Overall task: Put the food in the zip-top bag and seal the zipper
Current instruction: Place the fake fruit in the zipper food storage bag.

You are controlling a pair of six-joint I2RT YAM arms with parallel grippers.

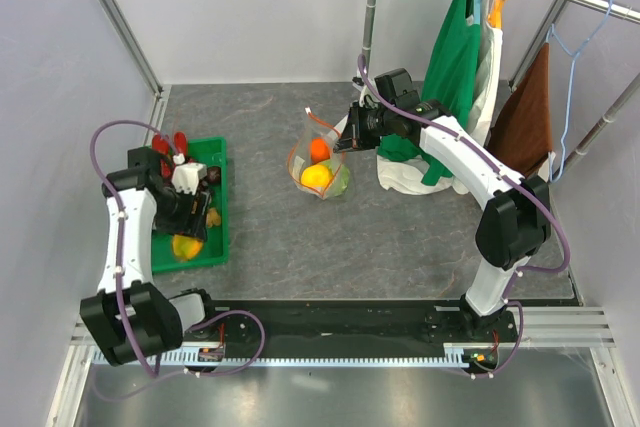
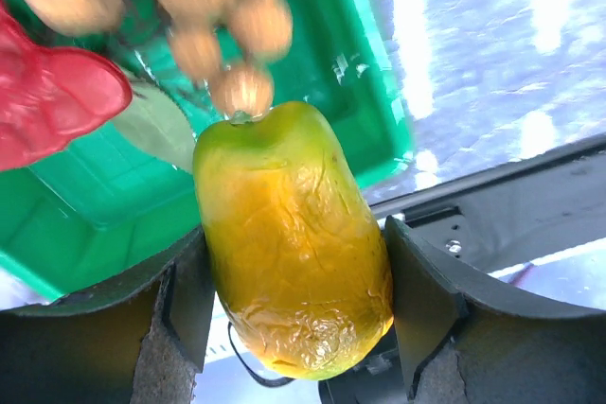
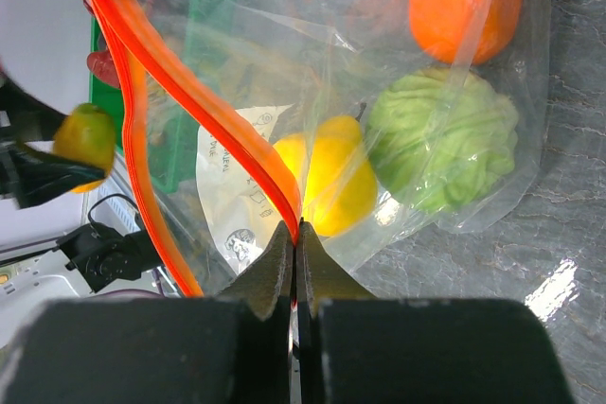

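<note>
My left gripper (image 1: 187, 239) (image 2: 294, 238) is shut on a yellow-orange mango (image 2: 289, 243) (image 1: 186, 246), held over the near end of the green tray (image 1: 218, 237) (image 2: 312, 92). A cluster of tan balls (image 2: 204, 7) and a red lobster (image 2: 47, 101) lie in that tray. The clear zip-top bag (image 1: 318, 162) (image 3: 379, 63) stands mid-table with its mouth gaping. Inside it are a pale green cabbage (image 3: 445, 149), a yellow fruit (image 3: 331, 177) and an orange (image 3: 464, 2). My right gripper (image 1: 343, 139) (image 3: 297, 226) is shut on the red-orange zipper (image 3: 227, 130), lifting that edge.
Green, white and brown garments (image 1: 455, 57) hang on a rack at the back right, with a white cloth (image 1: 410, 175) heaped beneath them. A metal pole (image 1: 372, 7) rises behind the bag. The black base rail (image 1: 340, 322) runs along the near edge.
</note>
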